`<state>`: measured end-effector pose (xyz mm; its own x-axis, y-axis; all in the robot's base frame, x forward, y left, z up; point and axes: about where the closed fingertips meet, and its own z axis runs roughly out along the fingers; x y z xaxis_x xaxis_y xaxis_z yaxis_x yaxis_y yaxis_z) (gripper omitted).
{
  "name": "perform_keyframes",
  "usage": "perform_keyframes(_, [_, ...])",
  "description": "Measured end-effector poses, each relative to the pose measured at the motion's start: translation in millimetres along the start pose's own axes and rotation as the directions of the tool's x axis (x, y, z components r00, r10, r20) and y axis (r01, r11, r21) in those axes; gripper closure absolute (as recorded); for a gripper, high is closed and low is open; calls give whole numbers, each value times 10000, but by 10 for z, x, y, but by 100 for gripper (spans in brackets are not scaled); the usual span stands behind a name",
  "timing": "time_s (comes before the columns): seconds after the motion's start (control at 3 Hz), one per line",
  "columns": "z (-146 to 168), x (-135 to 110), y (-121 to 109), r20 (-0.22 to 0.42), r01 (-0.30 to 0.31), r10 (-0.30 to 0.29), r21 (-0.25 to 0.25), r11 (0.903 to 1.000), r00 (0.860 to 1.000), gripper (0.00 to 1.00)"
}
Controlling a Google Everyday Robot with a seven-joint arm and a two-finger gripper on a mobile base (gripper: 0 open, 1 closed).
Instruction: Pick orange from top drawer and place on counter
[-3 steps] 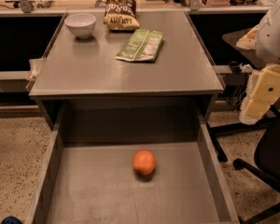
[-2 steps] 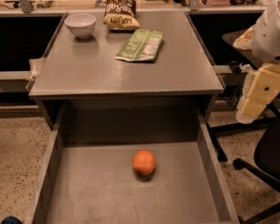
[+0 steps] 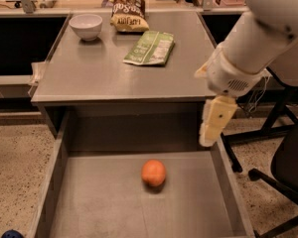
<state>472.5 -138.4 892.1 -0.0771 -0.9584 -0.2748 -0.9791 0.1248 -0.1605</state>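
Observation:
The orange (image 3: 153, 172) lies on the flat bottom of the open top drawer (image 3: 99, 207), near its middle. The grey counter (image 3: 109, 73) is above and behind the drawer. My gripper (image 3: 213, 125) hangs down from the white arm at the right, over the drawer's right wall and just in front of the counter's front edge. It is up and to the right of the orange and does not touch it.
On the counter stand a white bowl (image 3: 86, 26), a brown chip bag (image 3: 127, 12) and a green snack bag (image 3: 150, 48). A black office chair (image 3: 283, 172) stands to the right of the drawer. Speckled floor shows at the left.
The arm has swung left and forward from the right edge of view. The gripper now hangs over the drawer's right side. The orange has not moved.

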Motion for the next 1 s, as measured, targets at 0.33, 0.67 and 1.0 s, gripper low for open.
perform_keyframes(0.33, [560, -286, 220, 1100, 526, -449, -678, 9963, 9929, 0])
perform_keyframes(0.67, [974, -553, 490, 1784, 759, -528, -1253, 9892, 9825, 0])
perform_keyframes(1.0, [1311, -747, 716, 1949, 963, -651, -1556, 9831, 9787, 0])
